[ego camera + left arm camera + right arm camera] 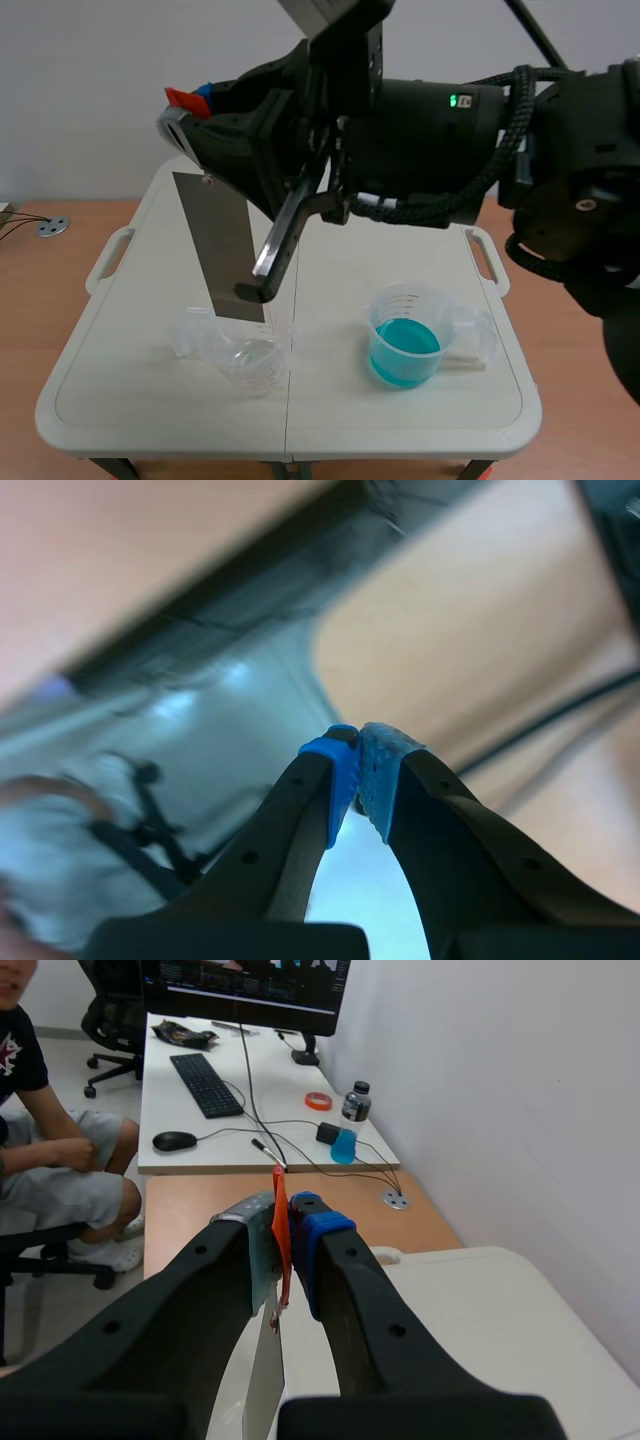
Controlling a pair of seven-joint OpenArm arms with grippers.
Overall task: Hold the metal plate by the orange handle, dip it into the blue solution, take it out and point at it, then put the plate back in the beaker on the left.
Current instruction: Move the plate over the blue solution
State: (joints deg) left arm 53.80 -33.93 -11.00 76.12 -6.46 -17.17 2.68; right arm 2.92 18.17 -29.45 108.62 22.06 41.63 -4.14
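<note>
On the bench (480, 405), the empty beaker (250, 365) sits at 7 o'clock from the middle. The filled beaker (405, 345) is at its 3 o'clock, well apart. The metal plate (222, 250) hangs over the empty beaker, toward its 11 o'clock. At the plate's 12 o'clock end, the right gripper (192, 97) clamps the handle (281, 1230).

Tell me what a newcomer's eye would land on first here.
The big black right arm fills the scene's top, its claw shut on the orange handle. The grey metal plate hangs from it, tilted, above the clear beaker on the left. The beaker of blue solution stands to the right.
</note>
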